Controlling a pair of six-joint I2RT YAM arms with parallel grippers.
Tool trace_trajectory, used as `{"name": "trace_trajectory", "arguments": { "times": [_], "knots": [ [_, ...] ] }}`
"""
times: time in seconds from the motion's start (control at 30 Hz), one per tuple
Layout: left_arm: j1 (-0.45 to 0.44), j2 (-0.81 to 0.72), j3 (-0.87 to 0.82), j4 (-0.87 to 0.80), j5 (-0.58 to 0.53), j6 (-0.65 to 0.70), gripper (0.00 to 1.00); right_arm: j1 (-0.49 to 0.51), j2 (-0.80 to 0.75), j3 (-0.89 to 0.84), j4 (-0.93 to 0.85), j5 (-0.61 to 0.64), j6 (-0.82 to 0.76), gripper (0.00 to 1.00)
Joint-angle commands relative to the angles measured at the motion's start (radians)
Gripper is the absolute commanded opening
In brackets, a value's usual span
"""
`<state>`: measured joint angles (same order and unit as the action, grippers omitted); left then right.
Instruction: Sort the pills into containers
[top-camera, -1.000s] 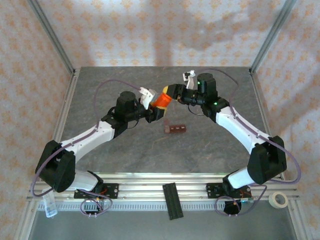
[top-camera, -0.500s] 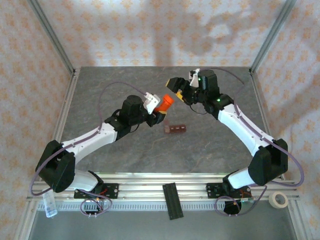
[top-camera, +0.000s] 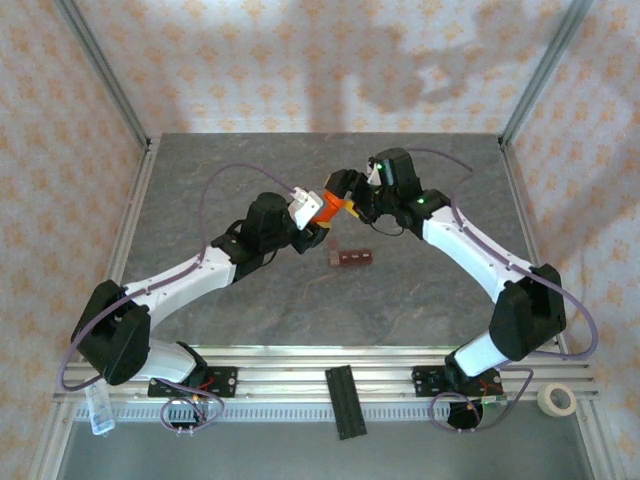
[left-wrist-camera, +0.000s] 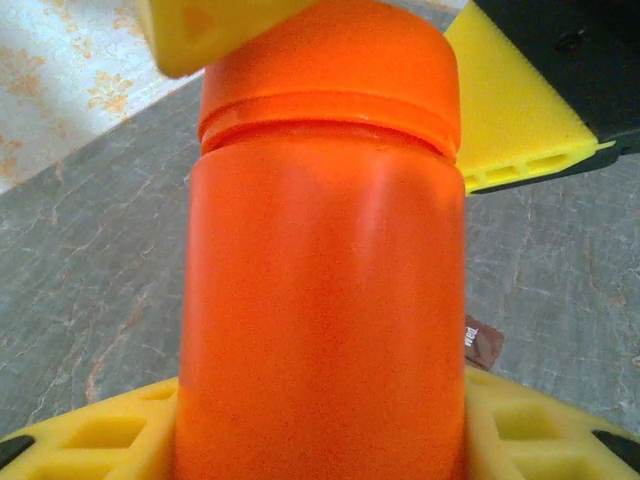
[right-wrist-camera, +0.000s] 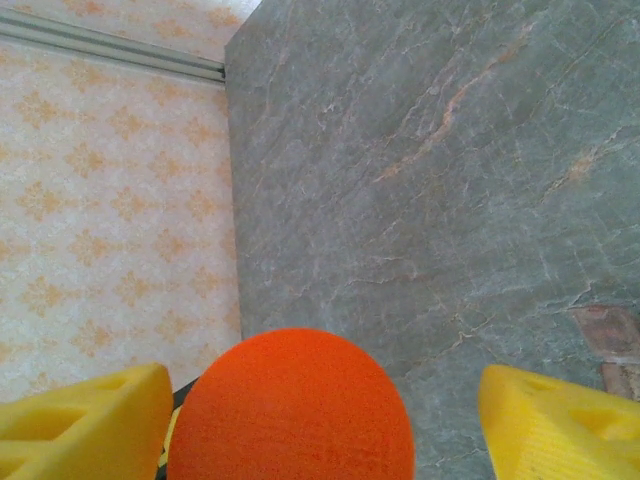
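Step in hand, as I judge it: get the cap off so the pills can be sorted.

- My left gripper is clamped on the orange bottle, low on the body. The bottle is held in the air over the middle of the table, leaning toward the right arm.
- My right gripper straddles the cap with its jaws apart. One yellow pad sits just beside the cap and the other stands clear of it.
- To do it well: centre the cap between the pads before closing, grip the cap only and above its rim, then twist while the left holds firm.
- Risk: an off-centre squeeze could push the bottle askew in the left grip.
- Pose: both arms reach in, elbows out, wrists meeting mid-table.
- The containers, a reddish-brown strip, lie on the table just nearer than the bottle, untouched.
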<state>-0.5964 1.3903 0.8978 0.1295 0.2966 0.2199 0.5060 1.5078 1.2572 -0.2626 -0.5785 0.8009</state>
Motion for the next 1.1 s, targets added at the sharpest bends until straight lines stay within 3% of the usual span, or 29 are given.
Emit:
{"name": "trace_trajectory", "arguments": {
  "times": [0.0, 0.4, 0.53, 0.63, 0.87, 1.07],
  "knots": [
    [-0.009, 0.001, 0.040, 0.019, -0.022, 0.027, 0.00, 0.009, 0.006, 0.025, 0.015, 0.018, 0.007, 0.75],
    [-0.016, 0.020, 0.046, 0.033, -0.018, 0.011, 0.00, 0.011, 0.003, 0.017, 0.039, -0.002, -0.006, 0.33],
    [0.002, 0.011, 0.040, 0.049, 0.061, -0.031, 0.00, -0.010, -0.016, 0.004, 0.067, 0.011, -0.073, 0.30],
    [0.036, -0.009, 0.017, 0.103, 0.191, -0.102, 0.00, -0.055, -0.042, -0.042, 0.160, -0.012, -0.144, 0.29],
    [0.091, -0.040, -0.029, 0.210, 0.440, -0.276, 0.00, -0.160, -0.083, -0.163, 0.539, -0.277, -0.206, 0.29],
    [0.112, -0.025, -0.034, 0.274, 0.554, -0.374, 0.00, -0.171, -0.079, -0.086, 0.432, -0.375, -0.311, 0.29]
  ]
}}
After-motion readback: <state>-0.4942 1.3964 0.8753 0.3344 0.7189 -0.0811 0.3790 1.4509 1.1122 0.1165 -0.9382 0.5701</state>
